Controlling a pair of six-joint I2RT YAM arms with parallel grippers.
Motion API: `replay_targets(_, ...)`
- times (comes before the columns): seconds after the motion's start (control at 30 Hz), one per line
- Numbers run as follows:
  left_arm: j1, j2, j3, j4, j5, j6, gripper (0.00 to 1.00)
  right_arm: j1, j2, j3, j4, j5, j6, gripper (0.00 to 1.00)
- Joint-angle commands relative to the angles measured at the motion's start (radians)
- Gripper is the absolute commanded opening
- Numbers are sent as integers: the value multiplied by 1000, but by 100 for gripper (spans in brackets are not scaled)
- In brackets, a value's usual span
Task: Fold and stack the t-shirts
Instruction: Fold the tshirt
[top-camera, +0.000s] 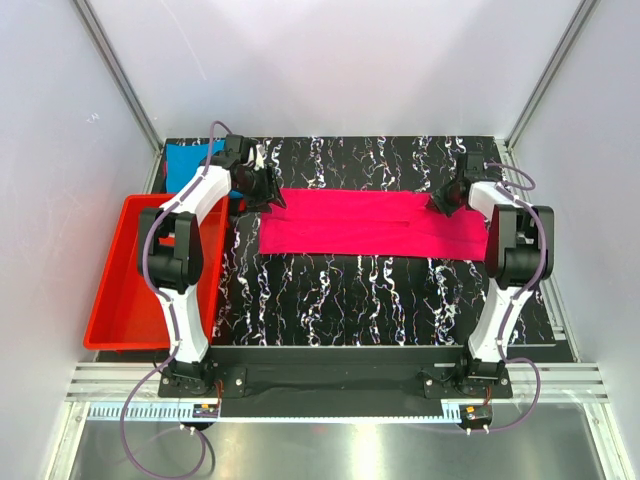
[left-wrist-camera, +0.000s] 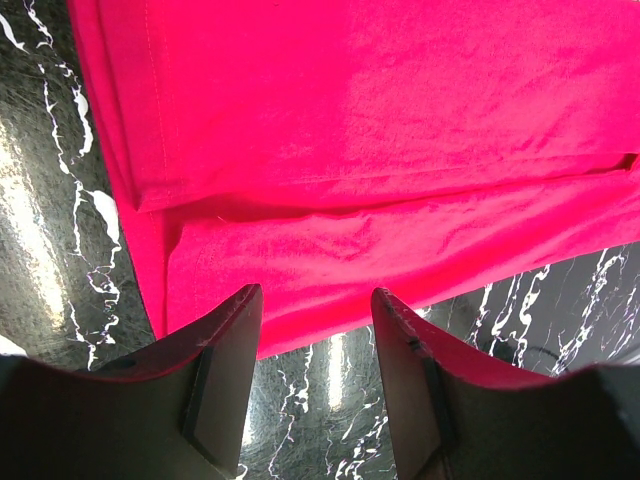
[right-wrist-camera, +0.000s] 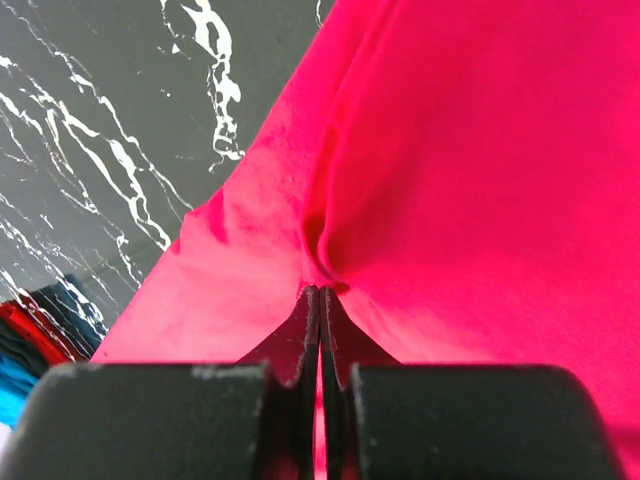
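Observation:
The magenta-pink t-shirt (top-camera: 375, 225) lies folded into a long strip across the middle of the dark marbled table (top-camera: 340, 300). My right gripper (top-camera: 441, 200) is at its far right part, shut on a pinched ridge of the pink cloth (right-wrist-camera: 420, 180), jaws (right-wrist-camera: 320, 291) pressed together. My left gripper (top-camera: 272, 196) hovers at the strip's left end, open; between its fingers (left-wrist-camera: 315, 296) I see the shirt's edge (left-wrist-camera: 330, 250) and bare table. The turquoise-blue t-shirt (top-camera: 193, 160) lies at the far left corner, partly hidden behind the left arm.
A rigid red tray (top-camera: 112, 300) stands along the table's left side, beside the left arm. White walls and metal frame posts close in the table at the back and both sides.

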Motion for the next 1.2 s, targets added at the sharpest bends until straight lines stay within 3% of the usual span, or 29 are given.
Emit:
replay_targets(0.0, 2, -41, 23, 20, 16, 16, 53, 10, 25, 67, 59, -46, 9, 6)
replay_targets(0.13, 2, -49, 28, 8, -38, 24, 54, 8, 32, 138, 47, -84, -32, 37)
replay_targets(0.3, -30, -95, 8, 2, -220, 56, 54, 10, -42, 179, -83, -66, -107, 47)
replay_targets(0.4, -81, -92, -3, -20, -239, 69, 54, 10, -77, 149, -174, -57, -159, 46)
replay_targets(0.43, -119, -81, -35, -37, -241, 66, 52, 8, -102, 79, -227, -8, -196, 38)
replay_targets(0.5, -122, -95, -63, -28, -230, 47, 50, 7, -116, 33, -223, 17, -207, 34)
replay_targets(0.67, -121, -164, -254, 60, -248, 9, 38, -10, -101, -37, -197, 70, -242, 13)
replay_targets(0.97, -116, -147, -420, 116, -337, -86, 20, -73, -12, -58, -142, 109, -310, 7)
replay_targets(1.1, -115, -225, -515, 164, -295, -157, 19, -93, 22, -23, -123, 89, -362, 8)
replay_targets(1.17, -115, -281, -549, 189, -233, -178, 23, -93, 36, -2, -122, 71, -391, 8)
